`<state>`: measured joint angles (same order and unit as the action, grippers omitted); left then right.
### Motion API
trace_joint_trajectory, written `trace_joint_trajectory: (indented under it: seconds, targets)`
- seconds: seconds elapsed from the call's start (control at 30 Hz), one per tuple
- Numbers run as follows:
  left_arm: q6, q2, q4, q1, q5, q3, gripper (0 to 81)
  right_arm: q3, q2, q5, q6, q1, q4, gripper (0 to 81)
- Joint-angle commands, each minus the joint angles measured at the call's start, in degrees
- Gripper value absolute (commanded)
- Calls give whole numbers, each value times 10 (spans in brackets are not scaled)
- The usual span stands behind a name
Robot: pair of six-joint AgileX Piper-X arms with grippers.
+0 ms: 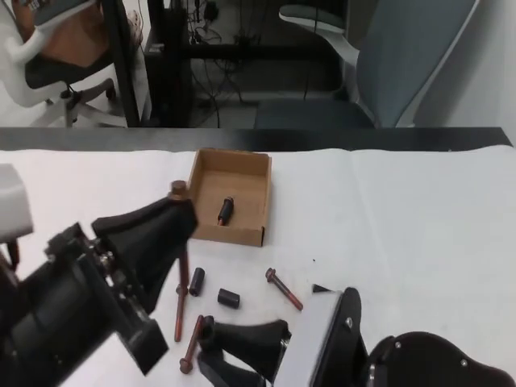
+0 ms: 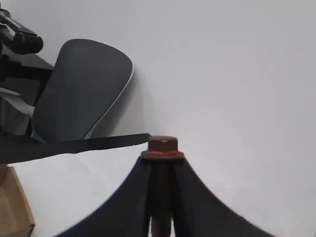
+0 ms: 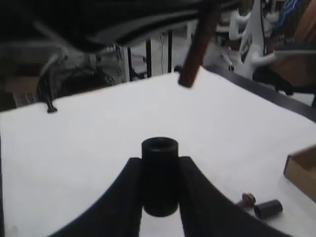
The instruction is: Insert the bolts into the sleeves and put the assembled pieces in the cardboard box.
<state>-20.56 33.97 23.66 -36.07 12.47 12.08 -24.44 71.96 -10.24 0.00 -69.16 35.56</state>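
My left gripper (image 1: 184,222) (image 2: 160,165) is shut on a copper-coloured bolt (image 1: 182,242) (image 2: 162,147), held upright with its head on top, just in front of the cardboard box (image 1: 228,234). Low at the bench's near edge, my right gripper (image 1: 216,337) (image 3: 159,165) is shut on a black sleeve (image 3: 159,173) whose open bore faces up. The held bolt's tip (image 3: 190,74) hangs above and beyond that sleeve, apart from it. One dark assembled piece (image 1: 225,210) lies in the box.
Two loose black sleeves (image 1: 196,281) (image 1: 229,298) and three loose bolts (image 1: 283,289) (image 1: 179,314) (image 1: 192,345) lie on the white cloth between the grippers. Bare cloth stretches to the right (image 1: 403,234). Office chairs stand beyond the bench's far edge.
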Motion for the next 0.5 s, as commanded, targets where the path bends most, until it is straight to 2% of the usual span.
trace_joint_trajectory:
  seconds: [0.0, 0.17, 0.23, 0.33, 0.47]
  targets:
    - [-5, 16, 53, -27, -17, 2, 18, -2, 14, 7, 0, -2, 68, 6]
    - [-5, 38, 58, -48, -28, 2, 18, -2, 15, -5, 34, -2, 72, 6]
    - [-5, 38, 58, -52, -25, 2, 18, -2, 15, -30, 41, -2, 80, 6]
    - [-5, 38, 58, -53, -25, 2, 18, -2, 15, -58, 41, 1, 89, 6]
    - [-5, 38, 91, -53, -25, 2, 18, -2, 15, -58, 43, 1, 84, 6]
